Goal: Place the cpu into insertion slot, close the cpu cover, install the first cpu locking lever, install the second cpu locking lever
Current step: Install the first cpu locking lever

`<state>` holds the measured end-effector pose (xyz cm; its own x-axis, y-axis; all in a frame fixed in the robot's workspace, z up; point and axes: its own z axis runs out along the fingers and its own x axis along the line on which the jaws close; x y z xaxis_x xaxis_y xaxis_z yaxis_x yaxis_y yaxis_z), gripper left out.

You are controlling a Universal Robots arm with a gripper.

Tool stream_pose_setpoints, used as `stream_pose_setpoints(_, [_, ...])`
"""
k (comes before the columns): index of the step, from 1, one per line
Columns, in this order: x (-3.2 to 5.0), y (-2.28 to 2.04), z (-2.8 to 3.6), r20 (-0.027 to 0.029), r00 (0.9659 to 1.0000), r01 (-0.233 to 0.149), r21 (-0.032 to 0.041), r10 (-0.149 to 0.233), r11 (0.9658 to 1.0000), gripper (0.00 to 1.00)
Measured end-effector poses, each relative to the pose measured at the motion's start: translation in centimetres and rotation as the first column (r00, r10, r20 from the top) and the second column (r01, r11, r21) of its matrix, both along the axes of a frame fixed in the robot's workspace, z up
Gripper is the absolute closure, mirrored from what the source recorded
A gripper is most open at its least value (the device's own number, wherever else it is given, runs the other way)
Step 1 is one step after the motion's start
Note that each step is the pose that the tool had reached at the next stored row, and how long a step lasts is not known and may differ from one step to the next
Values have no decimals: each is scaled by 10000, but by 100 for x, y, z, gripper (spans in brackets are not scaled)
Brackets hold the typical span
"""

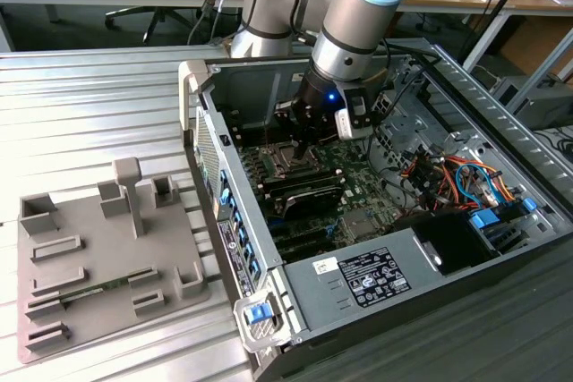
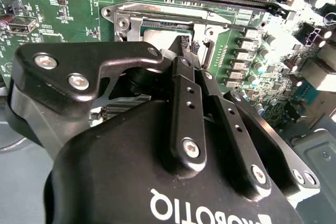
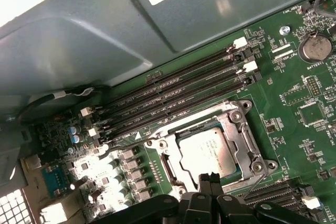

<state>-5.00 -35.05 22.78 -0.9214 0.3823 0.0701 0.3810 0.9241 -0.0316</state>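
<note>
The cpu (image 3: 207, 153), a dull silver square, lies in the insertion slot (image 1: 280, 157) on the green motherboard. The cpu cover (image 3: 239, 129), a silver frame, lies flat around the chip. A thin wire locking lever (image 3: 255, 184) runs beside one corner of the socket. My gripper (image 3: 210, 178) has its black fingers pressed together with nothing visible between them, and its tips are right at the socket's edge next to the cpu. In the second wrist view my gripper (image 2: 184, 43) points down at the socket. In the exterior view my gripper (image 1: 303, 136) hangs inside the open computer case.
Several long black memory slots (image 3: 173, 93) run beside the socket. A grey power supply box (image 1: 367, 275) and bundled cables (image 1: 448, 176) fill the case at the exterior view's right. A grey fixture tray (image 1: 98, 257) sits outside the case at the exterior view's left.
</note>
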Motion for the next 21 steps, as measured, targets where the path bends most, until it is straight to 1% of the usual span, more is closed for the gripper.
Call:
stream_pose_setpoints(4, [0,0,0,0,9998,-181,-1,181,9998,89])
stream_pose_setpoints(10, [0,0,0,0,9994,-345,0,345,9994,89])
stream_pose_setpoints(17, [0,0,0,0,9977,-671,-1,671,9977,89])
stream_pose_setpoints(21, [0,0,0,0,9970,-775,-1,775,9970,89])
